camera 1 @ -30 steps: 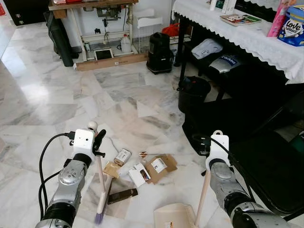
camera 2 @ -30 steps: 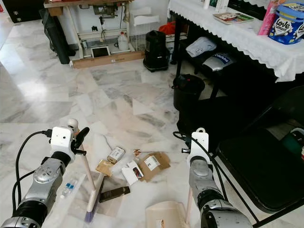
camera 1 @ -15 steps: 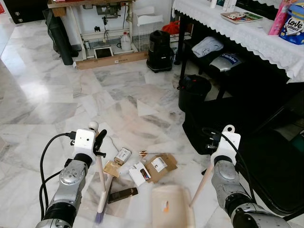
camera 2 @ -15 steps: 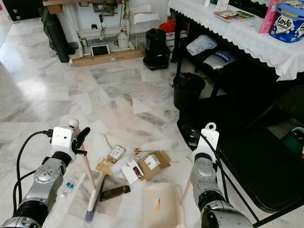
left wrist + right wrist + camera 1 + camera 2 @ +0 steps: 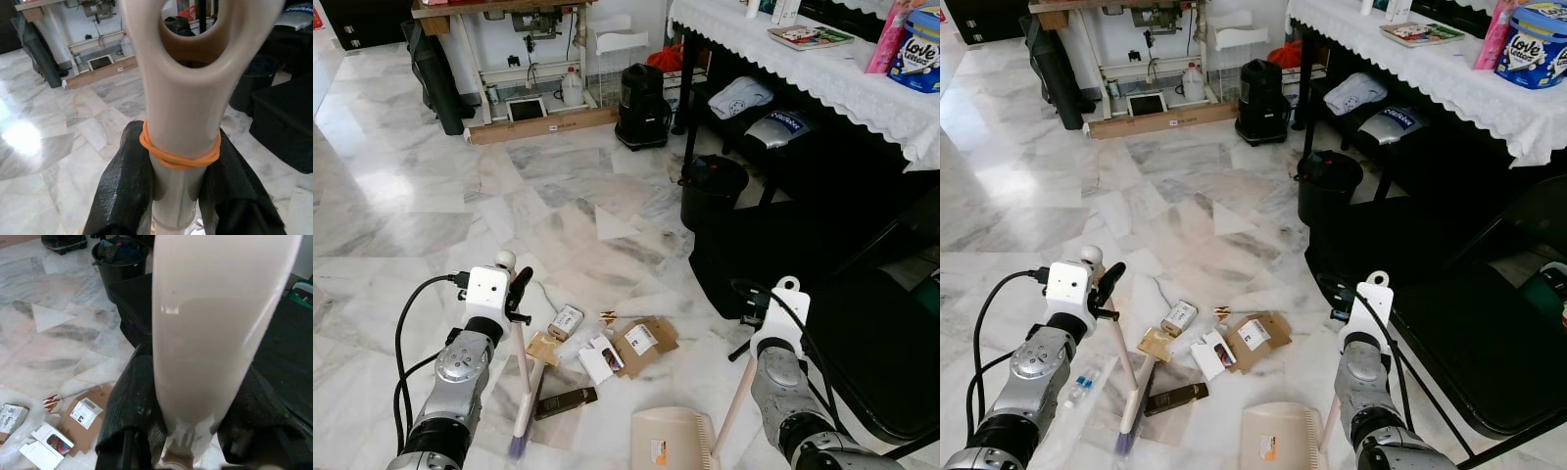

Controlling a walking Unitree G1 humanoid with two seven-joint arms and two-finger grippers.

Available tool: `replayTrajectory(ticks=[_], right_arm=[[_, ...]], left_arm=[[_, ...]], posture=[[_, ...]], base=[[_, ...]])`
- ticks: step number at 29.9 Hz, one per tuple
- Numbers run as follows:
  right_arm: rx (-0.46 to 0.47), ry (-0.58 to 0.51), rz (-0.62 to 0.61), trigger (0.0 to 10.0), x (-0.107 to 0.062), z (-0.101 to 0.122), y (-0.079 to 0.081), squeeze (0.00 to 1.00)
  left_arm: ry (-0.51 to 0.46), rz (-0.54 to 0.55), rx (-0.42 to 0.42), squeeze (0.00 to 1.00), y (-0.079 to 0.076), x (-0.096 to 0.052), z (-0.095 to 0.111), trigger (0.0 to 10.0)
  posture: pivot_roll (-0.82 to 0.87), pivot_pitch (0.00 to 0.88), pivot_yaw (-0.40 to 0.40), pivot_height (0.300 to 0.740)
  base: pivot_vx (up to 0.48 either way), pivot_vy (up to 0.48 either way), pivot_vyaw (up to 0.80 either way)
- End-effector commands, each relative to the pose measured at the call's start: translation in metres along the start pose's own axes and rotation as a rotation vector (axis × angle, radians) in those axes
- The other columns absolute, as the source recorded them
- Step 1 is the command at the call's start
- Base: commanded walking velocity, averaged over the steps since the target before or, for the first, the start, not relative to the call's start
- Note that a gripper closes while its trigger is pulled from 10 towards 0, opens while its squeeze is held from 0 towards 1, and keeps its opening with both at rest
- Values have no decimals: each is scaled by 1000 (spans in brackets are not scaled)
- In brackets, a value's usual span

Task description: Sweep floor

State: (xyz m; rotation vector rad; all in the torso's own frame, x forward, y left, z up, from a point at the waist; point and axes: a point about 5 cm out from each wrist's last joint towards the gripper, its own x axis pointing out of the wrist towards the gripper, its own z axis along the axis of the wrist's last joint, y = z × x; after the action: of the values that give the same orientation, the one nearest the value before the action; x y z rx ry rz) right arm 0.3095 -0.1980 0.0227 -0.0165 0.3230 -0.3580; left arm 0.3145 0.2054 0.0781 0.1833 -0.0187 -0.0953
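A robot stands on a white marble floor (image 5: 431,186), a tool in each arm. The left claw (image 5: 178,188) is clamped on the cream handle of a broom (image 5: 520,377), its black fingers (image 5: 124,186) pressing either side just below an orange rubber band (image 5: 178,155); the broom slants down from the claw to purple bristles resting on the floor. The right claw (image 5: 188,416) grips the pale handle of a cream dustpan (image 5: 671,441), whose pan lies on the floor below that claw. Between the two claws and slightly ahead lies scattered litter: a torn brown cardboard box (image 5: 644,343), a small white carton (image 5: 566,322), a white packet (image 5: 602,359) and a dark wrapper (image 5: 565,400) just beside the broom head. Beyond the right claw stands a black bin (image 5: 712,191) beside a cloth-covered worktop (image 5: 842,78).
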Motion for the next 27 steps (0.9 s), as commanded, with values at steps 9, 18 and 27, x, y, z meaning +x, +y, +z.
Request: replayTrajectory(ticks=[9, 18, 27], right_arm=[[8, -104, 32, 10000, 0, 13, 7, 0], [0, -111, 40, 10000, 0, 15, 8, 0], [-69, 174, 1, 10000, -7, -27, 1, 0]], left_arm=[[-30, 21, 42, 0, 8, 1, 5, 10000], [-36, 19, 44, 0, 8, 1, 6, 10000], [-30, 6, 44, 0, 6, 2, 6, 10000]], posture=[[89, 0, 11, 740], [92, 0, 13, 740], [90, 0, 10, 740]], base=[[0, 0, 0], [0, 0, 0], [0, 0, 0]])
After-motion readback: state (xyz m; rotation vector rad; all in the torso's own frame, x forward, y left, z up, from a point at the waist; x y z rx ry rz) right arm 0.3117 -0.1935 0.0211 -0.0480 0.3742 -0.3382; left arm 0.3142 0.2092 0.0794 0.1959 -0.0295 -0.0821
